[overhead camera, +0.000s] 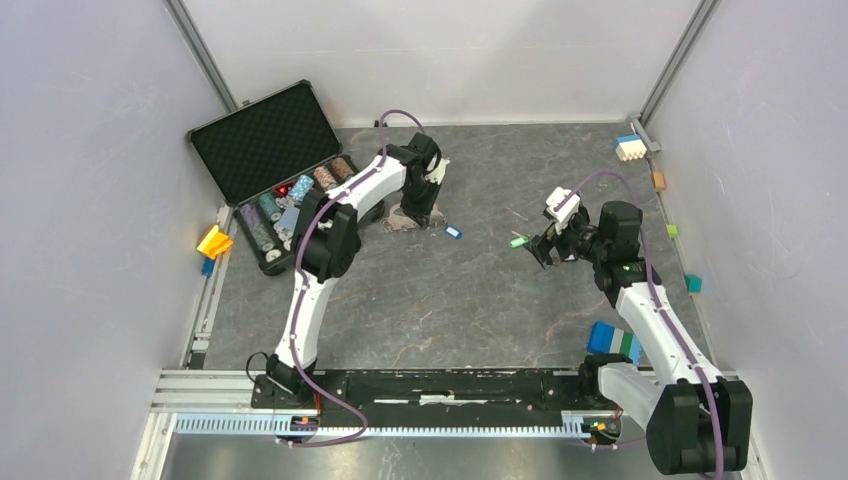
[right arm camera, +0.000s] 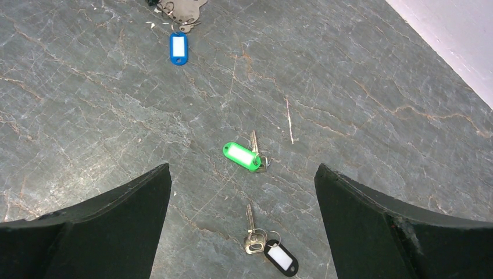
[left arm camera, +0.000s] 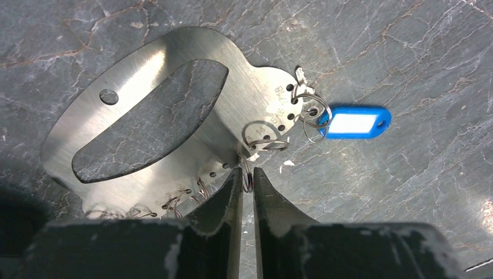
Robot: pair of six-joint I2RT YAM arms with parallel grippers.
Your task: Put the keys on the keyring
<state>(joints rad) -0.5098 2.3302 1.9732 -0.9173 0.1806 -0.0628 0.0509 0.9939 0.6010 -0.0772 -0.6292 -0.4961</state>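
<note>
Basically, left gripper (left arm camera: 248, 181) jaws sit narrow around 1 split ring (left arm camera: 249, 173) on the keyring (left arm camera: 244, 75) edge; can't tell if it's pinched. Keyring lies flat on the table: brushed-steel plate, oval slot. Likely stiff, light, slippery, so grab the rim. Blue key (left arm camera: 354, 122) just beside it. Right gripper (right arm camera: 243, 171) is wide over green key (right arm camera: 241, 156) and black key (right arm camera: 279, 258).

Flat keyring (left arm camera: 244, 87), blue key (left arm camera: 354, 121) at rim, green key (right arm camera: 241, 156), black key (right arm camera: 281, 258) loose

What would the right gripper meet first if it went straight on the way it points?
Probably the green-tagged key, centred on the table between the open fingers of the right gripper. The black-tagged key lies nearer, lower in the wrist view; depth is unclear, so it could come first.
</note>
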